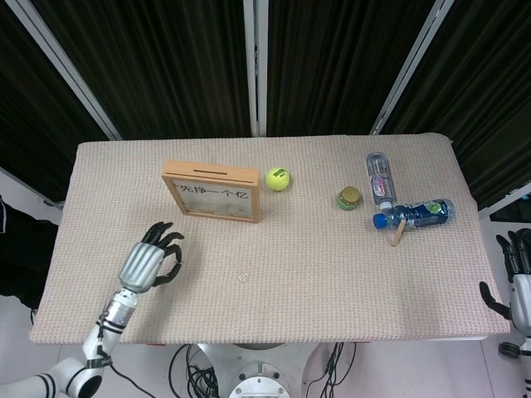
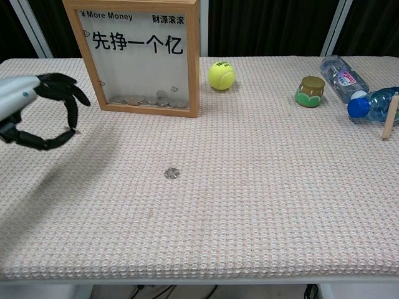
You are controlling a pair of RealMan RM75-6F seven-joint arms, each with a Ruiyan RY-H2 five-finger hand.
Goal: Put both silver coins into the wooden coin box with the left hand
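The wooden coin box (image 1: pixel 211 172) stands upright at the back left, its glass front (image 2: pixel 140 62) showing several coins at the bottom. One silver coin (image 2: pixel 171 172) lies flat on the mat, also visible in the head view as the coin (image 1: pixel 242 278). My left hand (image 2: pixel 38 111) hovers above the mat, left of the box and well apart from that coin. Its fingers are curled, and thumb and a fingertip (image 2: pixel 73 129) meet in a pinch, seemingly on a small silver coin. In the head view the left hand (image 1: pixel 150 259) is in front of the box. My right hand (image 1: pixel 519 278) hangs off the table's right edge, fingers apart.
A tennis ball (image 2: pixel 221 75) sits right of the box. A small green-based jar (image 2: pixel 310 91), two plastic bottles (image 2: pixel 341 78) (image 2: pixel 374 104) and a wooden stick (image 2: pixel 390 118) lie at the back right. A woven mat (image 2: pixel 262 205) covers the table.
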